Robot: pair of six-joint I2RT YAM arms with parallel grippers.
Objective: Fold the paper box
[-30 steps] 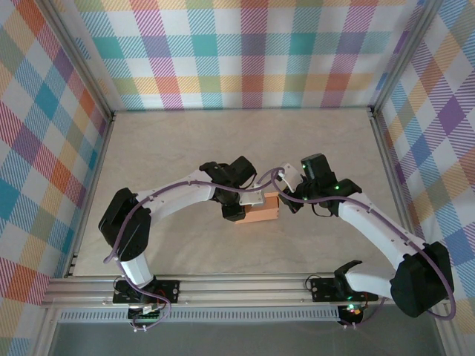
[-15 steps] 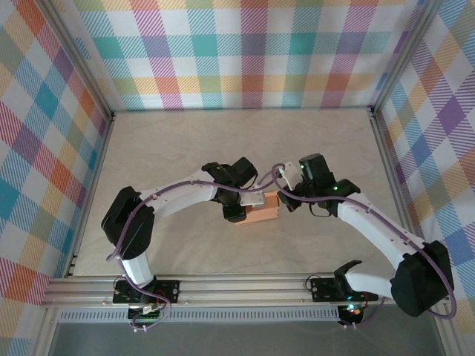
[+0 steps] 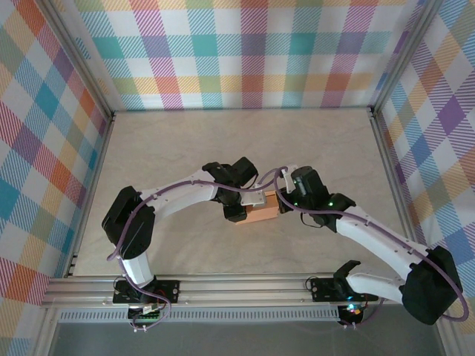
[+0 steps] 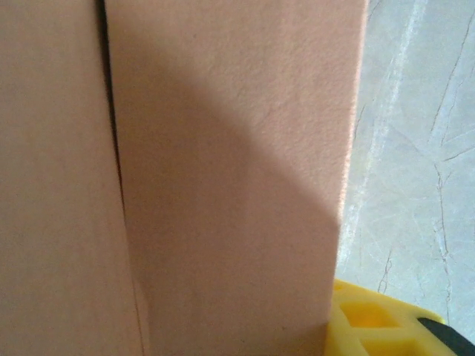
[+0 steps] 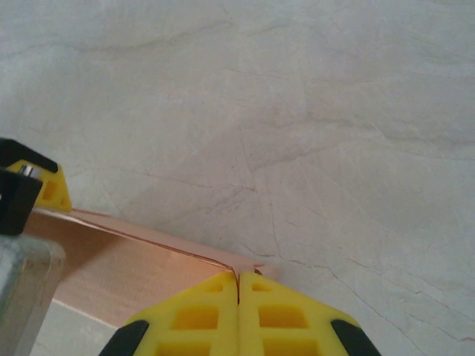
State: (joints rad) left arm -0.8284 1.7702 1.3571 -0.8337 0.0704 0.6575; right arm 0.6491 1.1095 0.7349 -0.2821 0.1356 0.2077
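Top external view: just swung the right hand in tight against the right end of the paper box, pressed together, poking not pinching. Probably nudging an end flap shut, so folding looks well along. Left hand seemingly clamped on the box's left end, mid-surface toward the near edge. Only possible snag: purple cables looping over both wrists.

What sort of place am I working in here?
Most likely a purpose-built robot test cell, not a home or workshop: plaid-printed walls enclose three sides, an aluminium frame rail runs along the near edge, and the floor is a marble-look tabletop.
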